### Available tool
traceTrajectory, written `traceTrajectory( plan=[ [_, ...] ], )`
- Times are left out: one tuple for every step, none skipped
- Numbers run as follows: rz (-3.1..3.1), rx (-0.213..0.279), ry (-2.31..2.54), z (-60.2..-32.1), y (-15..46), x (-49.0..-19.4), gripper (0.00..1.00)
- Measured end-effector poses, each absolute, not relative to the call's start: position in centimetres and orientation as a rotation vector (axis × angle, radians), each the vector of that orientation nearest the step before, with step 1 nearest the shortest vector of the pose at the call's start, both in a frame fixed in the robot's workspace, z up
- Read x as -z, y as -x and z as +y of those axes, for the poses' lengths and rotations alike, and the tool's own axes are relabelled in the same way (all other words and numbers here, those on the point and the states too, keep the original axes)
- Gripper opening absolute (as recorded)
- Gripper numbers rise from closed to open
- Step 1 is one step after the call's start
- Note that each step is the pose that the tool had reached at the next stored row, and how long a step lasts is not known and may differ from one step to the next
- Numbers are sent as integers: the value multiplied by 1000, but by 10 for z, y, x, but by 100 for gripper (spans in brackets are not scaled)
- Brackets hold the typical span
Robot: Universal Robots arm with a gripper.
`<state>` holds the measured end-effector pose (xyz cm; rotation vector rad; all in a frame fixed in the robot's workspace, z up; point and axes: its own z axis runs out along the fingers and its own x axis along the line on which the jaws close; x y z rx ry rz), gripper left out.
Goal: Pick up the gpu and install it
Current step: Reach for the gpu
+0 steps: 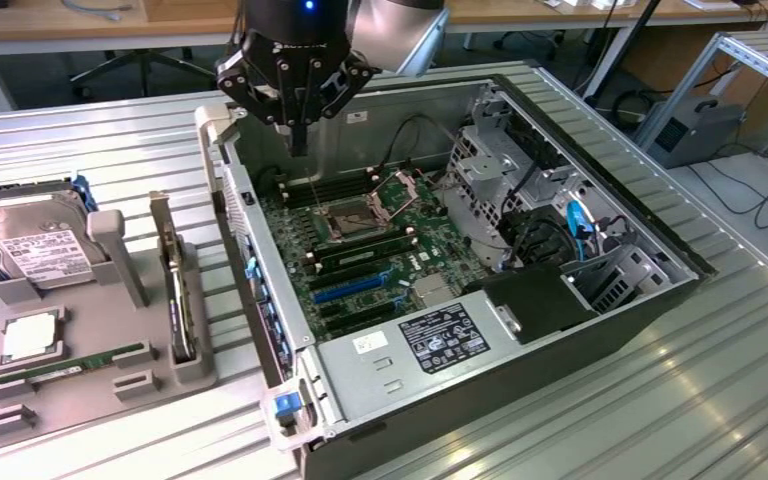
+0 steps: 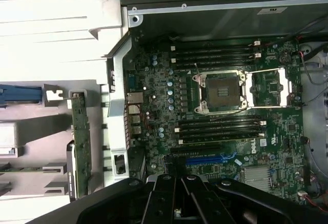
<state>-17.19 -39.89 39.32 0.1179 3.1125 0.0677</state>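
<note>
Above the open computer case (image 1: 584, 125), your hand (image 1: 297, 135) hangs empty, its fingers pressed together. You have the gpu (image 1: 171, 290) standing on edge in the grey holder (image 1: 77, 395) on the worktop (image 1: 117, 150), just beside the case.

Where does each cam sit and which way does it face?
Exterior view: off the arm, high, angled down on the open PC case and the gpu in its stand; the gripper hangs over the case.
Wrist view: on the wrist, looking down onto the motherboard; shut fingers show.
Shared: gpu, CPU socket.
</note>
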Motion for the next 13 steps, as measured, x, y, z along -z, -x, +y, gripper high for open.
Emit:
traceTrajectory(
  plan=[
    [3113, -68, -118, -399, 172, -393, 11],
    [3112, -68, -118, -399, 173, -393, 11],
    [3112, -68, -118, -399, 174, -393, 11],
    [3112, -68, -118, -399, 174, -393, 11],
    [3112, -68, -118, -399, 175, -393, 11],
    [3112, -68, -118, -399, 175, -393, 11],
    [3112, -68, -118, -399, 175, -393, 11],
    [3112, -68, -118, -399, 176, -393, 11],
    [3113, -68, -118, -399, 176, -393, 11],
    [3112, -68, -118, -399, 177, -393, 11],
    [3112, -68, -118, -399, 178, -393, 11],
    [3113, -68, -118, -399, 178, -393, 11],
    [3113, -68, -118, -399, 178, -393, 11]
  ],
)
